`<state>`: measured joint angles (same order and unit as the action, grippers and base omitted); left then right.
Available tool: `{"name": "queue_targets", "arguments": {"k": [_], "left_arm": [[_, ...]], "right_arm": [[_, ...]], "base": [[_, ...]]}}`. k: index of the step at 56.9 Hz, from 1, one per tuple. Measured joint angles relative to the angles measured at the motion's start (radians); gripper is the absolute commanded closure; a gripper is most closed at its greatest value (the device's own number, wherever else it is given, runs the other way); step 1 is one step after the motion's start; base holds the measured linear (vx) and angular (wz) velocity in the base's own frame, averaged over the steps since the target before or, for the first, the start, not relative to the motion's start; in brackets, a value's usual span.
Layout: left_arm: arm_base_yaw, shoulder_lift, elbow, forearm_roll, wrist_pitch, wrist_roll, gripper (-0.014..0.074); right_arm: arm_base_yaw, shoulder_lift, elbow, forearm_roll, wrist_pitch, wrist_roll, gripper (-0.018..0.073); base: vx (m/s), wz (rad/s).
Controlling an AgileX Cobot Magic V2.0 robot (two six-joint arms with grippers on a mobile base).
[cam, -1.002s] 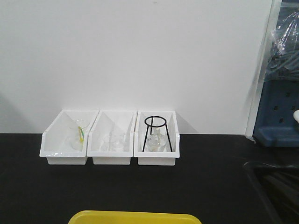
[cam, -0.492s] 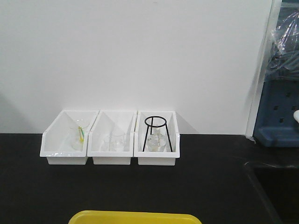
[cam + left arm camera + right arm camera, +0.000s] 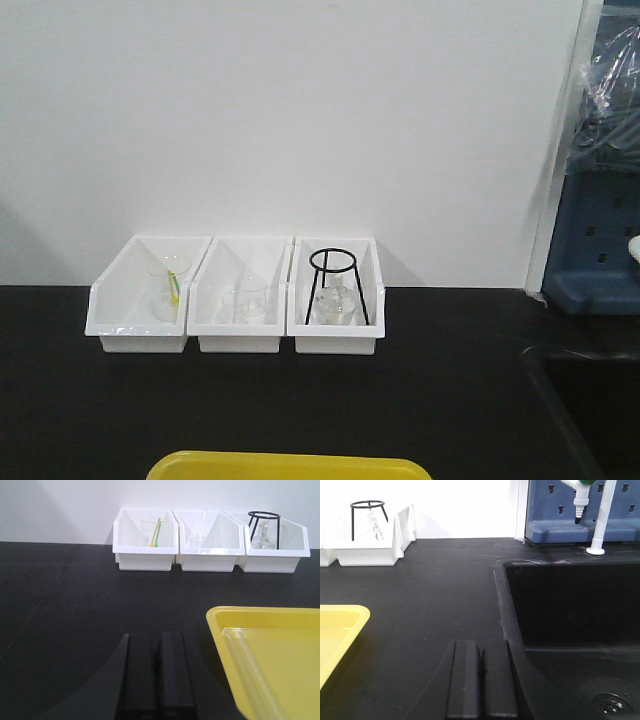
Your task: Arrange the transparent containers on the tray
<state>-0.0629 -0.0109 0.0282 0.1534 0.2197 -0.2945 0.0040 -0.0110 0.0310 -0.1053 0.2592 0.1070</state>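
One clear test tube lies along the left inner edge of the yellow tray. The tray's far rim shows at the bottom of the front view, and its corner at the left of the right wrist view. My left gripper is shut and empty, low over the black counter just left of the tray. My right gripper is shut and empty too, over the counter between the tray and the sink. Neither gripper shows in the front view.
Three white bins stand along the back wall, holding a beaker with a yellow-green stick, small beakers and a black ring stand over a flask. A black sink lies right, with a blue peg rack behind.
A dark glossy shape at the front view's lower right edge a second ago is gone; nothing else has visibly changed.
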Motion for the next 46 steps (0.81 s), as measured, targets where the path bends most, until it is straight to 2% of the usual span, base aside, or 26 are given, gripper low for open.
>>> {"name": "queue_targets", "arguments": {"k": [46], "left_arm": [[0.000,0.000,0.000,0.000,0.000,0.000,0.0603]], "right_arm": [[0.000,0.000,0.000,0.000,0.000,0.000,0.0571]], "base": [[0.00,0.00]]}}
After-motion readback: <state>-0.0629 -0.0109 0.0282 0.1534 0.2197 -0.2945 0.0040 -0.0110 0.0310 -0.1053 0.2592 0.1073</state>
